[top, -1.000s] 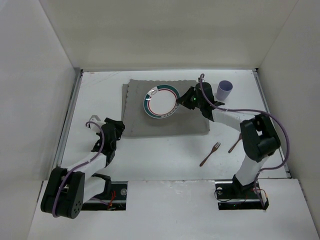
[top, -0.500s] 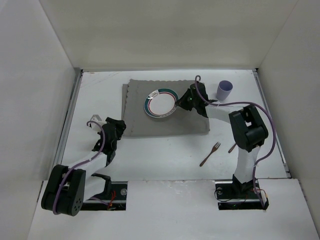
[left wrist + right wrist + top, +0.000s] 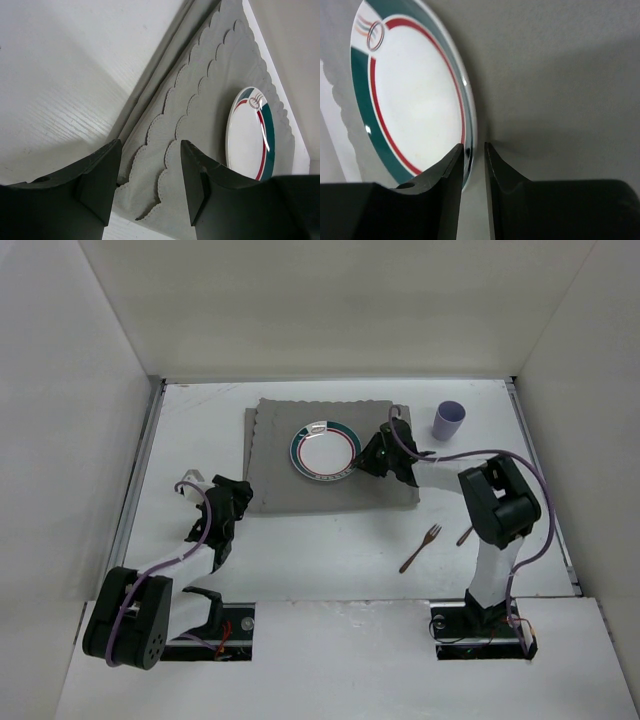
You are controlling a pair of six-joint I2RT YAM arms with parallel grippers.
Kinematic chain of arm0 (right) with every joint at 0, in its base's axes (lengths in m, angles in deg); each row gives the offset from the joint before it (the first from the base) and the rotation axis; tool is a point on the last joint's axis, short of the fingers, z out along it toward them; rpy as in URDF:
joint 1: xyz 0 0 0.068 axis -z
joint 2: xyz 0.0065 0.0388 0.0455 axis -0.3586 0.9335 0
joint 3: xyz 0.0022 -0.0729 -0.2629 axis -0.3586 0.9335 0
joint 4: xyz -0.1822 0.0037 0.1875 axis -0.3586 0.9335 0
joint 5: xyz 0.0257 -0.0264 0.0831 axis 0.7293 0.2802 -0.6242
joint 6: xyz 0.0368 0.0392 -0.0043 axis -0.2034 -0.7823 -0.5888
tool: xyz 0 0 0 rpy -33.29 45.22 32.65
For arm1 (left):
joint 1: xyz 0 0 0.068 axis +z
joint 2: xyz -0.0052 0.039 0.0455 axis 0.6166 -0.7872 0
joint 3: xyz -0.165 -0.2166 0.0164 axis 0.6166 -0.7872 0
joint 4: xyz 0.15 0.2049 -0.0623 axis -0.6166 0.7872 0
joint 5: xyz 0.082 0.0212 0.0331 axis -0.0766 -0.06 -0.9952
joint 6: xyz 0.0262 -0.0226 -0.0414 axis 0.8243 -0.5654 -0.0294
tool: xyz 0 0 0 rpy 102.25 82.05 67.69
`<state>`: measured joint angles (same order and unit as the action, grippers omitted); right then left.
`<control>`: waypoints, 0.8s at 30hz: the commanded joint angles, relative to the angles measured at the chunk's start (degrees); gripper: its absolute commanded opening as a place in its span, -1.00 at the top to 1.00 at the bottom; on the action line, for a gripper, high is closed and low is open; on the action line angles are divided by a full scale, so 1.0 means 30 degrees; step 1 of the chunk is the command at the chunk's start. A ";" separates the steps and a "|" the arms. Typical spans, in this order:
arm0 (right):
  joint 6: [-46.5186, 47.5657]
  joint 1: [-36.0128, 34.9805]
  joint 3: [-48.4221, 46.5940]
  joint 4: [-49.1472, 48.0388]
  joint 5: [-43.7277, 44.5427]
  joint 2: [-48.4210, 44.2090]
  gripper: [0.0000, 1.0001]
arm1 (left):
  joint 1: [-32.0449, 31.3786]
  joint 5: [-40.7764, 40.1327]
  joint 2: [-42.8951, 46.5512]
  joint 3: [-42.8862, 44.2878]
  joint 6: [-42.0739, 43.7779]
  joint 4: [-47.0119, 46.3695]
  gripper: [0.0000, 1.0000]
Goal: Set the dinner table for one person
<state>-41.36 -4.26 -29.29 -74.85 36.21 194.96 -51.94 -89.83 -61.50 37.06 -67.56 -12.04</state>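
Right gripper (image 3: pixel 474 147): jaws narrowly parted astride plate (image 3: pixel 415 95) rim; grip cannot be told.
Left gripper (image 3: pixel 150 165): released, empty.
Table (image 3: pixel 330 540): beneath both arms; rigid, fixed.
Plate: flat on mat (image 3: pixel 290 490); judged stiff, slick, breakable; take by rim.

Plain white walls (image 3: pixel 330 310) closing in on the left, far and right sides of a white table (image 3: pixel 320 540); soft, even light throughout, with faint shadows gathering in the far corners.
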 commanded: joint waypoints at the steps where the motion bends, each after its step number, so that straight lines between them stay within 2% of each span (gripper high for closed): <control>1: 0.0563 -0.0581 0.0645 -0.0061 0.0164 -0.1747 0.40 | -0.0137 -0.0326 0.0503 -0.0260 -0.0100 -0.0943 0.03; 11: 0.1849 -0.0729 0.1380 0.1019 0.0513 -0.4120 0.25 | 0.0037 -0.0328 0.0709 -0.0347 -0.0158 -0.0856 0.03; 15: 0.3870 -0.0613 0.1118 0.2044 0.3202 -0.6285 0.19 | -0.0166 -0.0590 0.1235 -0.0348 0.0104 -0.0739 0.04; 17: 0.4835 0.0407 0.0592 0.2806 0.5046 -0.7428 0.41 | -0.0342 -0.0941 0.1295 -0.0348 0.0251 -0.0738 0.04; 19: 0.5977 0.1725 -0.0140 0.3596 0.7329 -0.8105 0.94 | -0.0372 -0.0885 0.1411 -0.0348 0.0310 -0.0622 0.04; 20: 0.6389 0.2515 -0.0521 0.3977 0.8530 -0.8195 1.00 | -0.0430 -0.0884 0.1499 -0.0319 0.0310 -0.0563 0.04; 22: 0.7064 0.3923 -0.1283 0.4623 1.0789 -0.7934 0.96 | -0.0635 -0.1088 0.1617 -0.0260 0.0514 -0.0533 0.04; 24: 0.7651 0.5241 -0.2015 0.4713 1.2054 -0.7174 0.62 | -0.0665 -0.1177 0.1530 -0.0231 0.0632 -0.0533 0.04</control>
<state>-24.18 6.84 -31.80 -63.83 59.49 171.88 -53.49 -91.56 -58.02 36.58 -67.01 -12.00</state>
